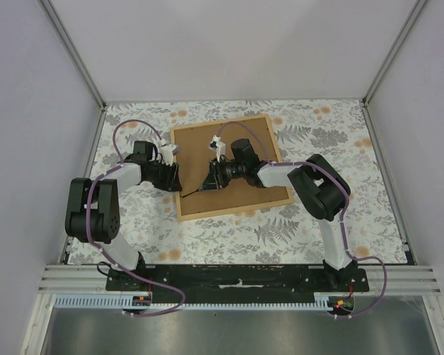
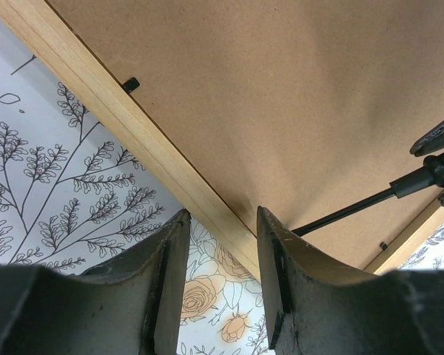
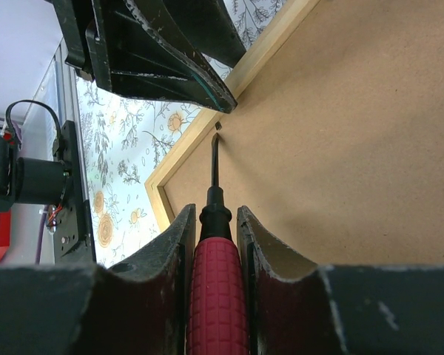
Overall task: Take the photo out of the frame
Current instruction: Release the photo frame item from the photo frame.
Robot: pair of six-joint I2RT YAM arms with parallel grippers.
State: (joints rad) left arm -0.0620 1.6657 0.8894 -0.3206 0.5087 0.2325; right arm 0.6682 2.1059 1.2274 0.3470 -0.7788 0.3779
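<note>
red-handled screwdriver (image 3: 217,288) fills the near edge of the right wrist view, pinched by the handle between the fingers of the right gripper (image 3: 216,214), which are closed snugly on it. its thin black shaft runs toward 12 o'clock in that view, and the tip sits just short of a small black tab (image 3: 218,126) set where the backing board (image 3: 355,148) meets the wooden strip. that aim suggests the tool is meant to turn or pry the tab so the board can come free.

the frame (image 1: 263,144) lies face down near the middle of the table (image 1: 296,229), brown back up. the photo is not visible; i judge it lies under the board, inside the frame, so the task is at an early step.

the left gripper (image 2: 223,214) stands at the frame's 9 o'clock edge in the top view, jaws about half apart and holding nothing. from its own camera the light wooden strip passes under the gap between its fingers, and another tab shows toward 10 o'clock. one finger looks set on or just above the strip, close to the screwdriver's tip; i cannot tell if it touches. placed there, it would likely steady the frame against the tool's push.

the tip could slip off the small tab and scratch the board.
</note>
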